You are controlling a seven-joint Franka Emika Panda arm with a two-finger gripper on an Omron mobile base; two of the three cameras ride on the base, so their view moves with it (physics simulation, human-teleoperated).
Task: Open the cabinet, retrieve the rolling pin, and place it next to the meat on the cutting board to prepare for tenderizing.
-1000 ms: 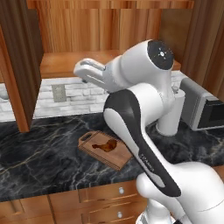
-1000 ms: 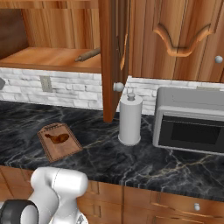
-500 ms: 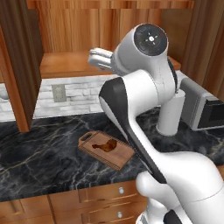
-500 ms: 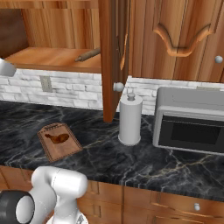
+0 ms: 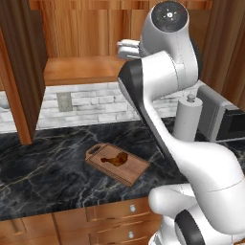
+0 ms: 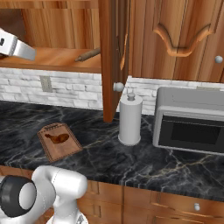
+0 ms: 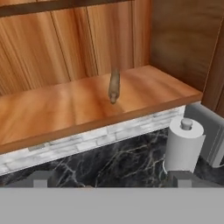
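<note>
Hand view looks into the open cabinet [image 7: 65,109], whose bottom shelf runs across the middle. On that shelf, right of centre, the rolling pin [image 7: 114,86] lies end-on to the camera, its near end close to the shelf's front edge. Low in the same view the two fingertips [image 7: 40,179] stand far apart, with nothing between them. To the right, a white paper towel roll [image 7: 184,148] stands upright on the dark marble counter [image 7: 118,162], and the corner of a grey microwave [image 7: 211,131] sits beside it.

From the right base view, the gripper [image 6: 13,47] enters at the left edge, level with the shelf and apart from the pin, which rests further right, near the open cabinet door [image 6: 113,57]. Below, on the counter, the cutting board [image 6: 59,141] lies flat with the meat [image 6: 57,138] on it. Right of the board come the towel roll, then the microwave.
</note>
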